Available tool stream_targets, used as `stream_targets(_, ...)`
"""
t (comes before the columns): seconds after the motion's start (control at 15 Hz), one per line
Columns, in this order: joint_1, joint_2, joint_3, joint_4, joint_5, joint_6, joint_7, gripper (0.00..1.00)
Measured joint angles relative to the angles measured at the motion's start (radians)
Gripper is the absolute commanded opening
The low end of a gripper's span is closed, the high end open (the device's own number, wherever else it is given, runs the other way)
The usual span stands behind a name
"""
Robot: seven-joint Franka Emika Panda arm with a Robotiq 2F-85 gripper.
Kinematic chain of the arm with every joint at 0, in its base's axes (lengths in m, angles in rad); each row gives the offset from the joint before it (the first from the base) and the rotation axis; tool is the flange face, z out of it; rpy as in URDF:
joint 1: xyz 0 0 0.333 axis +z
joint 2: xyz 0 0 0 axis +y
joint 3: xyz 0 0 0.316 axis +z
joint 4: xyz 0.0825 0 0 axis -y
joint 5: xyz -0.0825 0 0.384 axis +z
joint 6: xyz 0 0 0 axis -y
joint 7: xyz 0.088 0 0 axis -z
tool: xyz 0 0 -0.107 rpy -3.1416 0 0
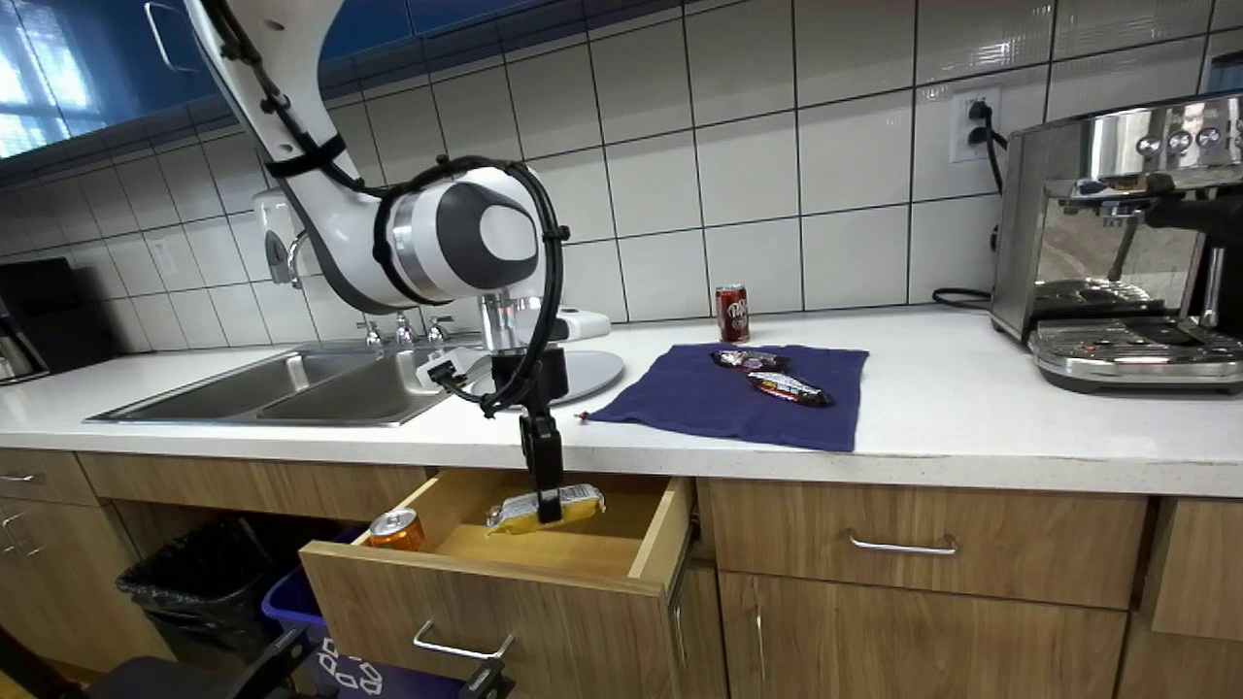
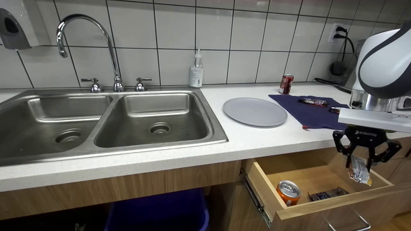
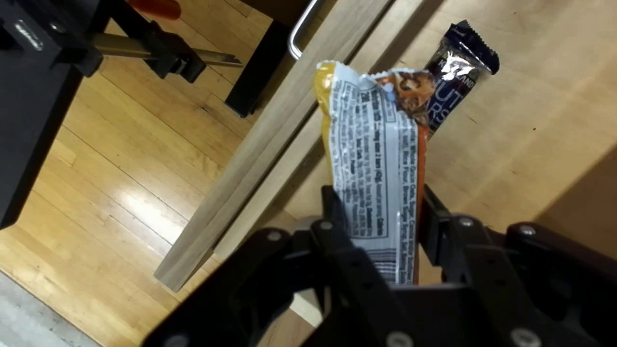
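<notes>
– What's around, left to right, in an exterior view?
– A double steel sink (image 2: 104,120), round grey plate (image 2: 255,112) on the white counter (image 2: 247,138), then in the open wooden drawer (image 2: 311,176) an orange metal can (image 2: 288,192) and dark foil wrapper (image 2: 329,194).
– Lettering?
– "NUT" on that wrapper, "ROBOTIQ" on the black tool (image 2: 358,166).
– Pose?
– Pointing down, gripping a yellow-and-white wrapped bar (image 2: 359,175) over the drawer.

Reads "ROBOTIQ" on the gripper (image 2: 358,166). Lists "Serving size 2 bars (42g)" and "Whole Grain Oats, Sugar" on the white wrapper (image 3: 373,166). Shows "LAND" and "NUT", partly covered, on the dark wrapper (image 3: 455,77). Says "Dr Pepper" on the red can (image 1: 733,314); bears recycling arrows on the blue bin (image 1: 413,682).
</notes>
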Motion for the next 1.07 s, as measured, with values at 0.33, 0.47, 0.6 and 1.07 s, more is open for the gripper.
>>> stream_targets(0.33, 0.0, 0.011, -0.005, 0.005, 0.0, 0.0, 0.029, 0.99)
stream_targets(0.47, 0.0, 0.007, -0.009, 0.006, 0.0, 0.0, 0.035, 1.0)
stream_targets(0.6, 0.0, -0.003, -0.011, 0.007, 0.0, 0.0, 0.037, 1.0)
stream_targets(1.07, 0.0, -0.09, -0.011, 0.002, 0.0, 0.0, 0.037, 1.0)
